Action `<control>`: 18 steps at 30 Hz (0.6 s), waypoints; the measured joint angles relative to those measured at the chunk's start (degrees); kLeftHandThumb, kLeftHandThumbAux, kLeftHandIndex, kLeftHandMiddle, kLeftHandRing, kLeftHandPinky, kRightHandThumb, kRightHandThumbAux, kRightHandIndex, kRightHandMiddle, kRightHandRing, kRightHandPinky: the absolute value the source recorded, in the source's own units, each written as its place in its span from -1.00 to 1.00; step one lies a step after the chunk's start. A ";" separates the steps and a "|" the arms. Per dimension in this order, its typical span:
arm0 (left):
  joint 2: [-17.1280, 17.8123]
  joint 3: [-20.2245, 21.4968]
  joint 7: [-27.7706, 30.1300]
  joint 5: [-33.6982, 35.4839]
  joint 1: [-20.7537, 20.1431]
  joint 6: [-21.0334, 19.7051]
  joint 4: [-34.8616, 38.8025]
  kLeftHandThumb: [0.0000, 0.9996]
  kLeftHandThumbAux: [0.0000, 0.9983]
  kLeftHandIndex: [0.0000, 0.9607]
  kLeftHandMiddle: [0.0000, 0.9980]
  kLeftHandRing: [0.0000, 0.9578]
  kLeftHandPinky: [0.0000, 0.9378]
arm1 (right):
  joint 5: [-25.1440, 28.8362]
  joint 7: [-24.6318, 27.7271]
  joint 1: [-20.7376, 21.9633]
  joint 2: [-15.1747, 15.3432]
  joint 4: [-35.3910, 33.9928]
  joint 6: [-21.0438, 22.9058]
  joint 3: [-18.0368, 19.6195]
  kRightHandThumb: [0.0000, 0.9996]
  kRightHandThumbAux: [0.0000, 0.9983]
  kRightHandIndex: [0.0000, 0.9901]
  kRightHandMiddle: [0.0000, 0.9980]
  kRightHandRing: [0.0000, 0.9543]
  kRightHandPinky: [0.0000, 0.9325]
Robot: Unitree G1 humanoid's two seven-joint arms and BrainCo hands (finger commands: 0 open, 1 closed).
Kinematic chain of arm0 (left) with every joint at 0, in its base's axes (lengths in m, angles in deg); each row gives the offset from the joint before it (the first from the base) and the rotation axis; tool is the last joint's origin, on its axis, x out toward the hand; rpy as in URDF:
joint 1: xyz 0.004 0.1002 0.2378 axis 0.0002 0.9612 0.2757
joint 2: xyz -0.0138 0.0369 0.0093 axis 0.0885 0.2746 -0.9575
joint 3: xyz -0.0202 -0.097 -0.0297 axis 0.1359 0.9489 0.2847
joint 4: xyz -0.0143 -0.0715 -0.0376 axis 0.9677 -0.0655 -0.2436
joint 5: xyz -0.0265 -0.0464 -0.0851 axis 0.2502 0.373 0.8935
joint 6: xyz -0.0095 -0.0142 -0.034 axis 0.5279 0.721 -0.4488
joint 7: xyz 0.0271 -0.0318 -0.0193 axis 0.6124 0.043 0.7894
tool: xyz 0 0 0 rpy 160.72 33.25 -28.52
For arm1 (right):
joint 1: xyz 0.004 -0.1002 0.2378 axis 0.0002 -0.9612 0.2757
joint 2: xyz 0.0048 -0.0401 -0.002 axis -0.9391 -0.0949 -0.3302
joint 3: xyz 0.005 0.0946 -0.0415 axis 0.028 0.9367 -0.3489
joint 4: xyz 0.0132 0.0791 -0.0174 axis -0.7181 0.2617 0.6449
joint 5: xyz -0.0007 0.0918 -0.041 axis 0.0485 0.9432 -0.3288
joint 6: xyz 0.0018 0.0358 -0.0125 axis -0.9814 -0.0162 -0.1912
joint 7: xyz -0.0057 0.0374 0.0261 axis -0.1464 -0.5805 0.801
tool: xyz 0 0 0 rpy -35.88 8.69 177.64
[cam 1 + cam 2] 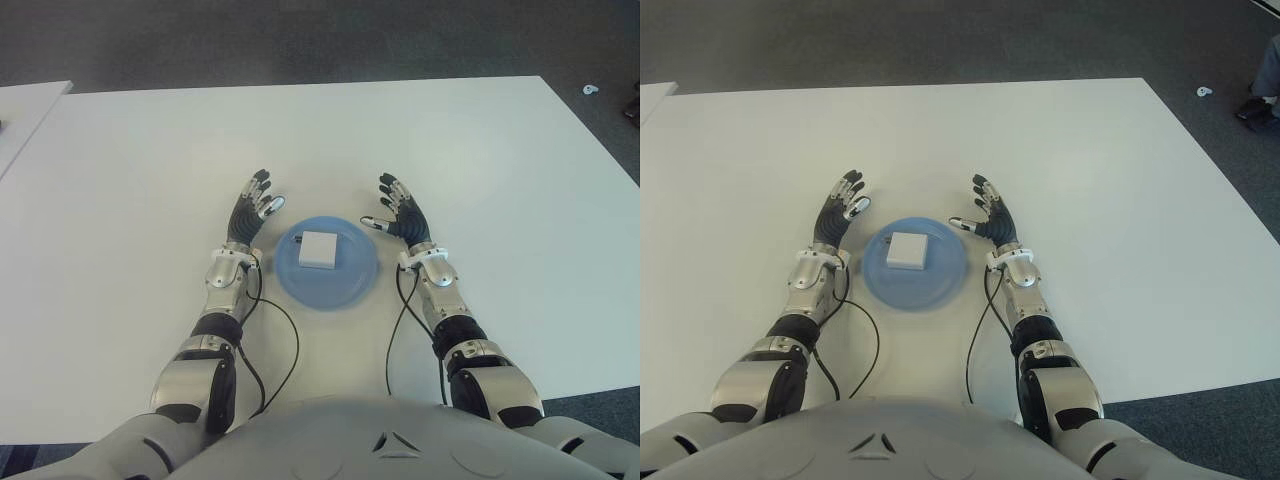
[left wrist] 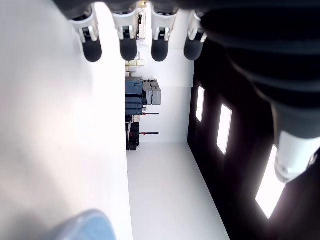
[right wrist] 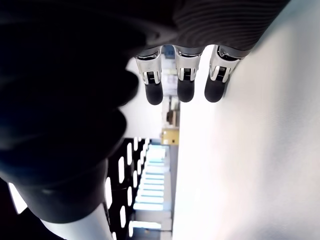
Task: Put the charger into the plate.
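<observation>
The charger (image 1: pixel 319 249) sits flat in the blue plate (image 1: pixel 352 287) near the desk's (image 1: pixel 500 160) middle, left hand (image 1: pixel 251 213) and right hand (image 1: pixel 402 217) flanking it, fingers spread and empty, so a careless withdrawal could clip the rim and tip it.

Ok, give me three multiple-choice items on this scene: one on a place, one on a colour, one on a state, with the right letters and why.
1. Where is the charger?
A. on the plate
B. in the left hand
C. at the table's far edge

2. What colour is the plate?
A. red
B. blue
C. black

3. How are the hands?
A. both open, holding nothing
B. the right shut on the charger
C. both fists

Answers: 1 A, the white block lies inside the rim. 2 B, the dish is light blue. 3 A, the left hand and right hand flank the plate with fingers spread on the table.
</observation>
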State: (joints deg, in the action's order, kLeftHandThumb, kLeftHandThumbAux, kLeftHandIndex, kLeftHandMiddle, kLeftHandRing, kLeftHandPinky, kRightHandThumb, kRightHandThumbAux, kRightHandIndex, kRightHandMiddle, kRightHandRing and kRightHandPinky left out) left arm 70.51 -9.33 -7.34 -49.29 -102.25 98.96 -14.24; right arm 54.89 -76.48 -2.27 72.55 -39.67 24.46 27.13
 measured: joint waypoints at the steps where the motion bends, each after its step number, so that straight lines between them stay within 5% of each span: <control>1: 0.00 0.00 0.12 0.02 0.06 0.00 0.06 -0.91 0.18 -1.00 -0.97 -0.98 -0.92 | 0.06 0.18 0.16 0.00 0.27 -0.02 0.08 -1.00 0.84 -0.98 -0.98 -0.99 -0.88; 18: 0.63 -0.45 1.32 -0.11 1.52 -0.69 2.40 -0.96 0.19 -1.00 -1.00 -1.00 -0.96 | 2.42 0.17 4.37 -0.39 6.17 -0.01 4.04 -1.00 0.69 -1.00 -1.00 -1.00 -0.98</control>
State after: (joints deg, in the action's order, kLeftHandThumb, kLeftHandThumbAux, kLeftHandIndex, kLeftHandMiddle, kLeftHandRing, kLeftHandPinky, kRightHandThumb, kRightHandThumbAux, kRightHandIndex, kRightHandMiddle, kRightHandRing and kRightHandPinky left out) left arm 71.13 -9.78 -6.02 -49.40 -100.73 98.27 -11.84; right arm 57.31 -76.31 2.10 72.16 -33.51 24.45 31.17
